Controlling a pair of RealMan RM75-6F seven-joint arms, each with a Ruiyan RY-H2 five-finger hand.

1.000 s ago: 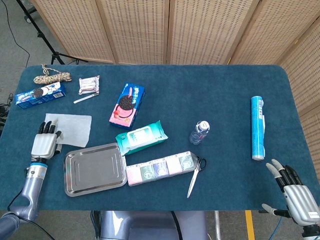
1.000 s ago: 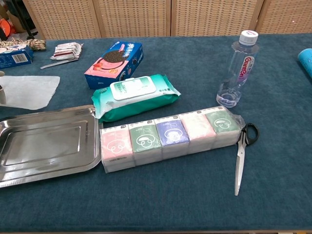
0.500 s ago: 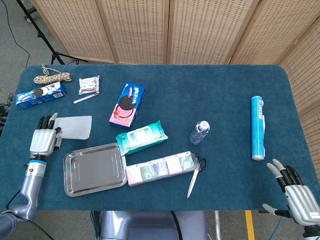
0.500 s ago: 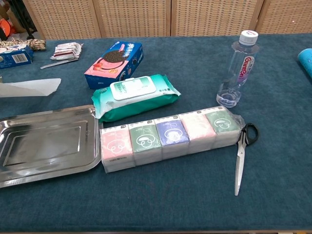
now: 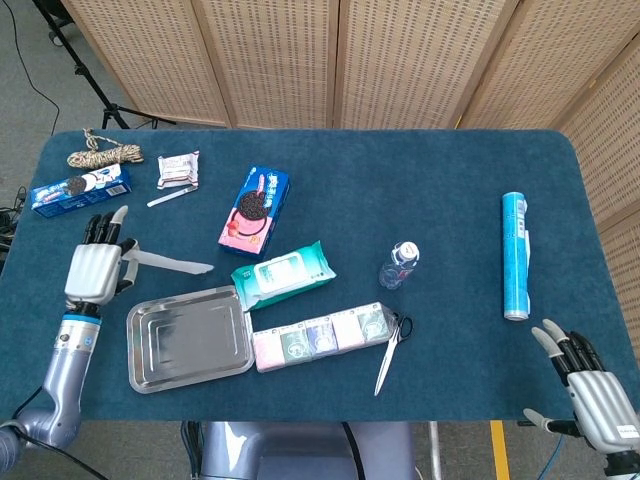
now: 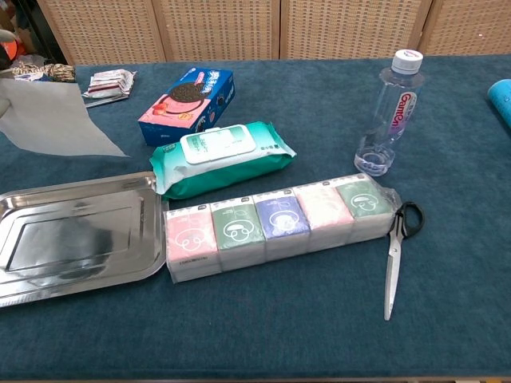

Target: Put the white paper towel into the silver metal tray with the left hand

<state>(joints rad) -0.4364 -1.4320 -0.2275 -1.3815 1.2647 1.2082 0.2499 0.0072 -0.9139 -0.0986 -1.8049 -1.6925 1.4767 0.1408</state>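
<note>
The paper towel (image 5: 165, 263) is lifted off the table, pinched by the left hand (image 5: 93, 272), above and just behind the tray's far left edge. The metal tray (image 5: 188, 338) holds nothing but reflections. A pack of wipes (image 6: 219, 157) and a row of tissue packs (image 6: 275, 227) lie just right of it. The right hand (image 5: 592, 390) rests apart, fingers spread, grasping nothing.

My left robot hand (image 5: 94, 272) is raised at the desk's near-left edge, fingers pointing away, pinching a sheet. My right robot hand (image 5: 592, 385) hangs low at the near-right corner, fingers spread.
</note>
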